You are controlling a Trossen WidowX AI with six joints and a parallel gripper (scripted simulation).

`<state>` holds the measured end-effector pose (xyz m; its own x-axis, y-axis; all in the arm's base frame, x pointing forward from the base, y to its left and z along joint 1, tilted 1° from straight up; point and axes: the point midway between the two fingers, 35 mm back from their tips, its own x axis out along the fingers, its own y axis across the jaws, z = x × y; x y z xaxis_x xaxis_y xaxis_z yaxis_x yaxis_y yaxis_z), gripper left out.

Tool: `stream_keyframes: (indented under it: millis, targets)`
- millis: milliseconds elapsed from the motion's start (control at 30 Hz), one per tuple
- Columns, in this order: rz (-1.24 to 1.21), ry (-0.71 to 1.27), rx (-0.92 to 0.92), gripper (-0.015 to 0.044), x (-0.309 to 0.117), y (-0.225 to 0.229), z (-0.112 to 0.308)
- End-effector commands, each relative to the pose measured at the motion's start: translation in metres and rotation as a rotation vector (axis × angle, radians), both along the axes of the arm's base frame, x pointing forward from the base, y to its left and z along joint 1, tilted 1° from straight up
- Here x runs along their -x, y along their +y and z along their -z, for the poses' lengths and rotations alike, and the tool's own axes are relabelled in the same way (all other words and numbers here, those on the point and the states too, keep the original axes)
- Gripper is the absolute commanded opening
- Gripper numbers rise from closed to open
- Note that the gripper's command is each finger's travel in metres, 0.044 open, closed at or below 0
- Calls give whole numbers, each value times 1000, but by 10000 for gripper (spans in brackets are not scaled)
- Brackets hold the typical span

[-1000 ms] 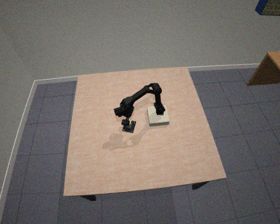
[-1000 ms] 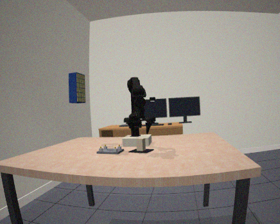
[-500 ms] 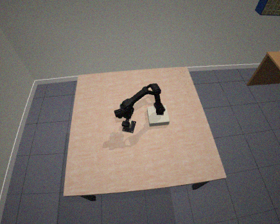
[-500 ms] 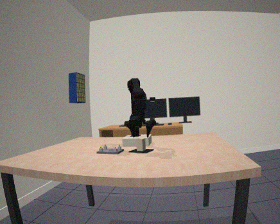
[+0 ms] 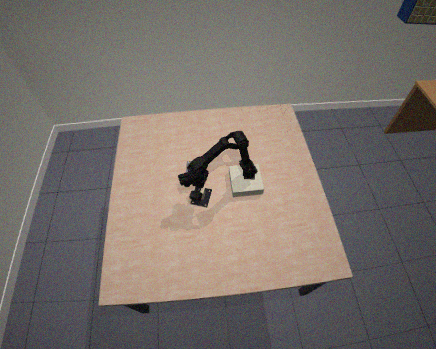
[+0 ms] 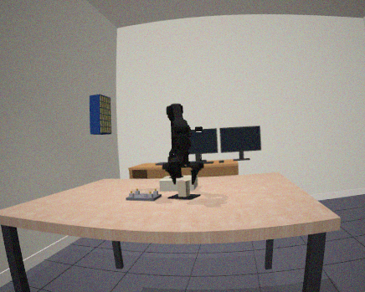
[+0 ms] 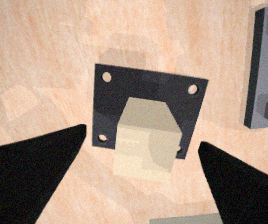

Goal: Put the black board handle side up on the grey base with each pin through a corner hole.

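The board (image 5: 208, 198) (image 6: 172, 197) (image 7: 150, 80) is black, its handle (image 6: 183, 188) (image 7: 148, 145) cream, the table (image 5: 225, 255) (image 6: 167, 219) (image 7: 35, 45) pinkish tan.

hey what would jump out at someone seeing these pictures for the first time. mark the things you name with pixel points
The black robot arm (image 5: 213, 153) (image 6: 180, 140) stands out first, rising over the pale wooden table (image 5: 225, 260) (image 6: 163, 223). Next comes its open gripper (image 6: 184, 181) (image 7: 142, 138) above a cream handle (image 6: 183, 188) (image 7: 149, 145) on a flat black board (image 5: 202, 202) (image 6: 172, 197) (image 7: 145, 82).

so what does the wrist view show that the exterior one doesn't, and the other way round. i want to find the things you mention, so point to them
Only wrist: the holes in the corners of the black board (image 6: 172, 197) (image 7: 150, 82).

Only exterior: the gold pins (image 6: 136, 190) on the grey base's posts, the two monitors (image 6: 240, 139) (image 6: 205, 140).

Both: the board with its square handle (image 6: 183, 188) (image 7: 149, 142), part or all of the grey base (image 6: 142, 197) (image 7: 262, 65), the open gripper (image 6: 184, 181) (image 7: 142, 138).
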<state>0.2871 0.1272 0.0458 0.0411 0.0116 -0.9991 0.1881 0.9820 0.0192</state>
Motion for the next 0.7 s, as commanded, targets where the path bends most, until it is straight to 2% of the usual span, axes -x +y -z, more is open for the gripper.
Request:
stream_keyframes:
  millis: [0,500,667]
  targets:
    - [4,10,0,440,2,0,10]
    - [4,10,0,440,3,-1,32]
    - [4,10,0,309,3,-1,32]
